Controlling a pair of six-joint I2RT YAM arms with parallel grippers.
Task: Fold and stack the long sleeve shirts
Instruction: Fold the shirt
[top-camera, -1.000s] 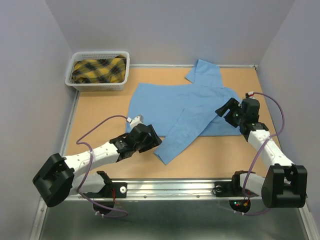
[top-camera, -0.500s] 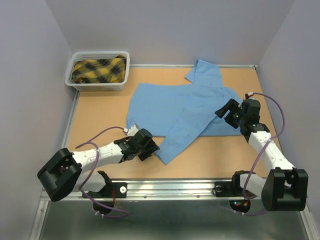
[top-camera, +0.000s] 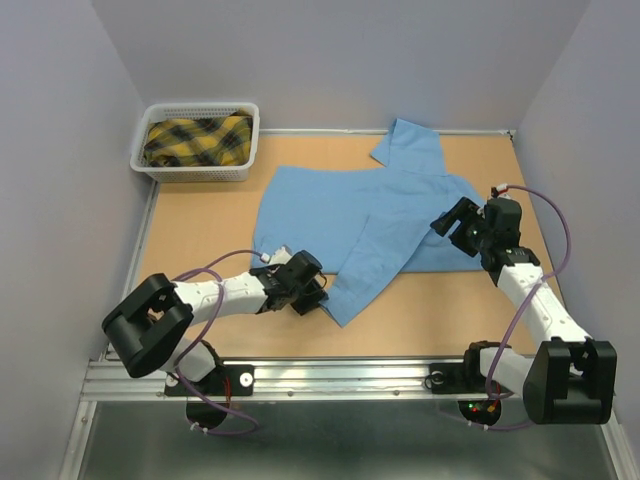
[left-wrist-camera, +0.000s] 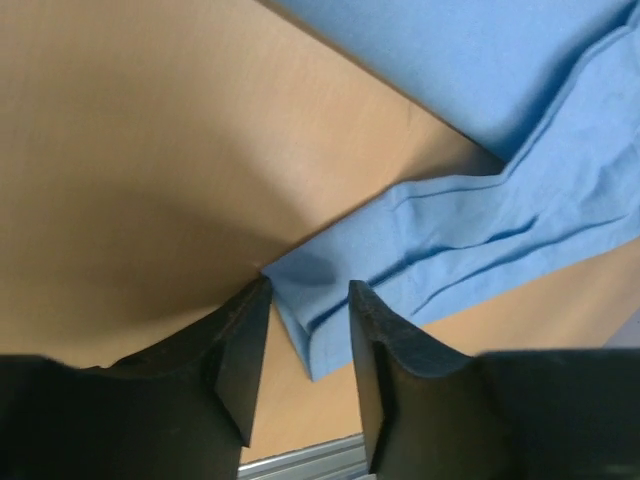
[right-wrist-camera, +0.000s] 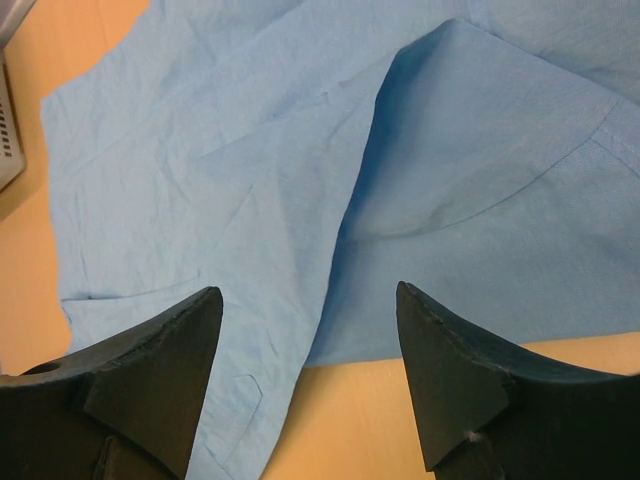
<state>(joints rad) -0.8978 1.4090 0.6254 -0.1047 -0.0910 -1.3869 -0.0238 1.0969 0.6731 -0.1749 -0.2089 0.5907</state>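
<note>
- The left gripper (left-wrist-camera: 308, 300) sits low over the tan wooden table (top-camera: 200, 230), jaws partly apart and not yet clamped. They straddle the cuff (left-wrist-camera: 310, 325) of the plain light blue button-front shirt (top-camera: 340, 205).
- The shirt lies spread across the middle of the table, with one long sleeve (top-camera: 375, 260) folded diagonally over its body.
- Only the cuff's corner lies between the fingers, so a shallow bite could slip free when lifted.
- The fingertips look very near the board, and pressing lower might bunch the cloth.
- The right gripper (right-wrist-camera: 308, 292) hovers over the shirt's right side, jaws wide and holding nothing. With the body unpinned, a pull on the sleeve could drag the garment askew.
- A white plastic basket (top-camera: 195, 172) of yellow-and-black plaid cloth (top-camera: 197, 138) stands well apart at the far left.
</note>
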